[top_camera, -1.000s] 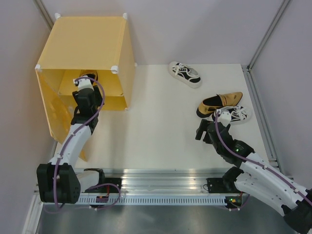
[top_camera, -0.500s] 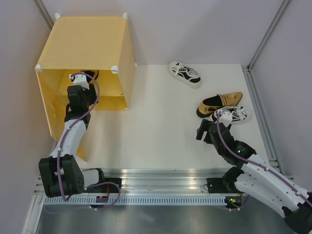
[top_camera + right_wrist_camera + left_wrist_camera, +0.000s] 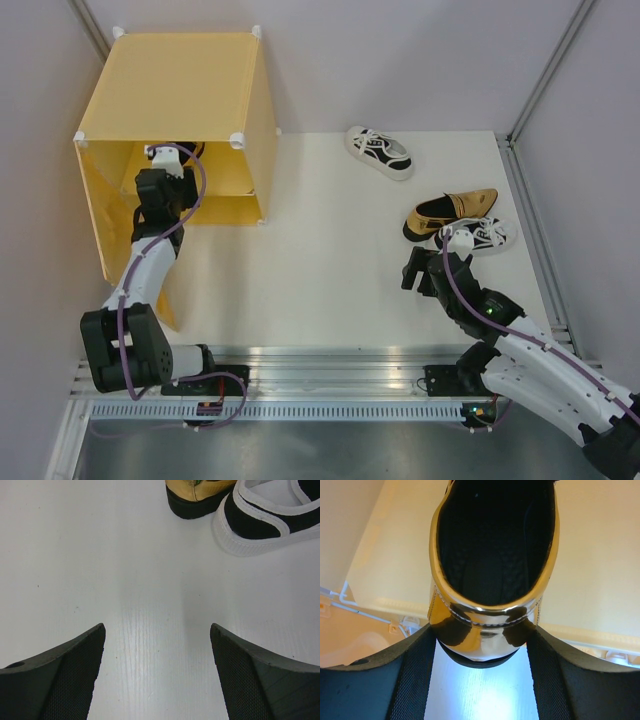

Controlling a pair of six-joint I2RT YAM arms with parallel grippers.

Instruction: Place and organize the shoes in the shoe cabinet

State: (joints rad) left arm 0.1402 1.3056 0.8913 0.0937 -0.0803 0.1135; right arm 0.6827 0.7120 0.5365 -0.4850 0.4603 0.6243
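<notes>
Four shoes counted. Far left, inside the open front of the shoe cabinet (image 3: pixel 170 90): left gripper (image 3: pixel 481 630) narrowed onto the heel of a gold loafer (image 3: pixel 492 570), one finger pressed to each side, toe pointing deeper in. Shifted leftward and further in since a second ago; barely changed over the last half second. On the table (image 3: pixel 320 250), toward its far edge: lone white sneaker (image 3: pixel 380 152). Further right: second gold loafer (image 3: pixel 452 211) touching the other white sneaker (image 3: pixel 485 234). Just short of that pair, right gripper (image 3: pixel 157 627) spread wide over the tabletop, holding nothing, about where it was before.
</notes>
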